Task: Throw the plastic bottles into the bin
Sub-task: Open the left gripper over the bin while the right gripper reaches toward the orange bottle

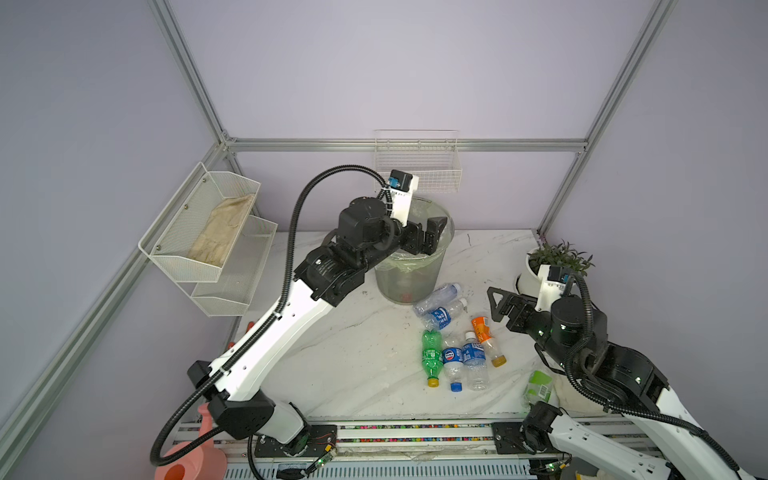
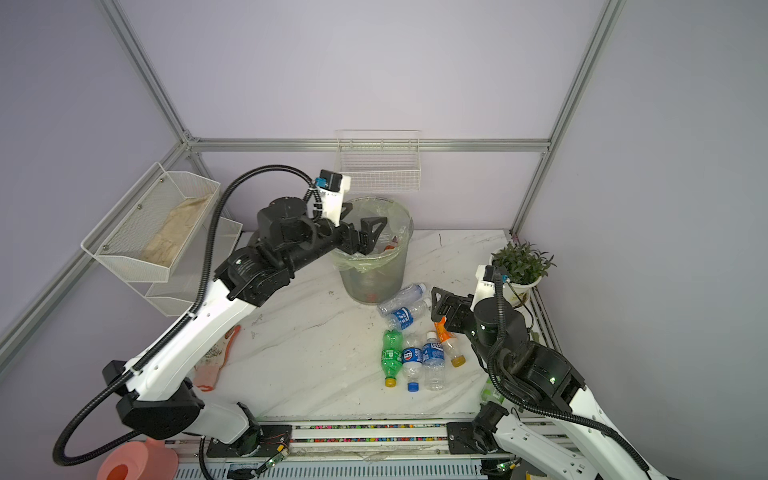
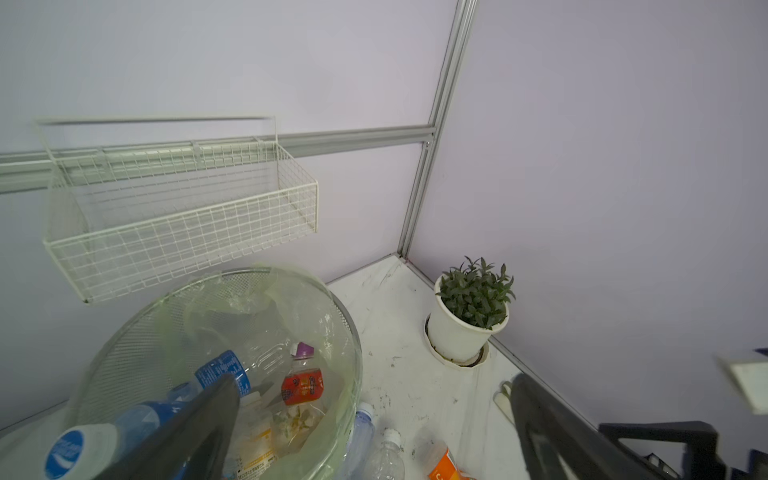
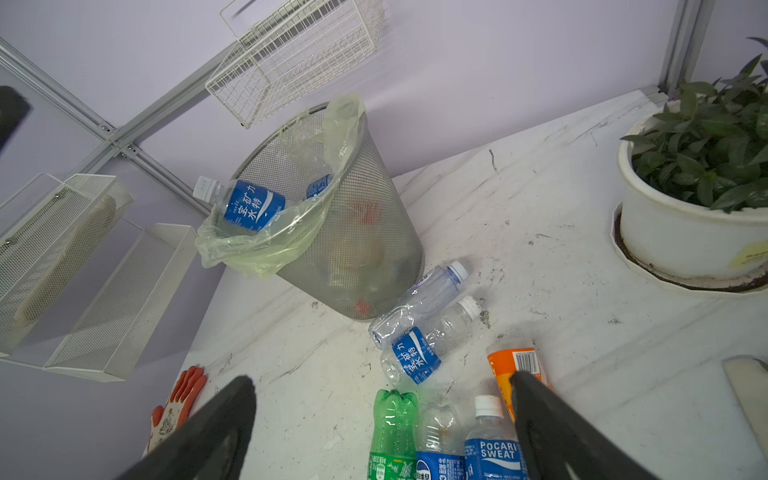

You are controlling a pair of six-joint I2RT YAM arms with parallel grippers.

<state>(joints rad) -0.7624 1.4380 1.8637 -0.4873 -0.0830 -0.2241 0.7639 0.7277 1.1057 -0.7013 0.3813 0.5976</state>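
- My left hand (image 1: 428, 239) hangs over the mouth of the bin (image 1: 411, 286). Fingers apart, nothing between them. It's placed so that anything let go lands inside the liner.
- Blue-label bottle (image 4: 249, 205) lies at the rim on the folded bag, neck poking past the edge. Falling or resting, can't tell.
- More bottles are down in the bin, a red-label bottle (image 3: 302, 384) among them.
- My right hand (image 1: 500, 307) hovers high by the leftover cluster, fingers apart and empty. The orange-label bottle (image 1: 484, 332) is well below the fingers. Probably staged for the next pick; which bottle, can't tell.
- On the surface (image 1: 332, 365): two clear bottles (image 1: 438, 297) at the bin's foot, and the green bottle (image 1: 431, 357) in a row with two blue-label ones.
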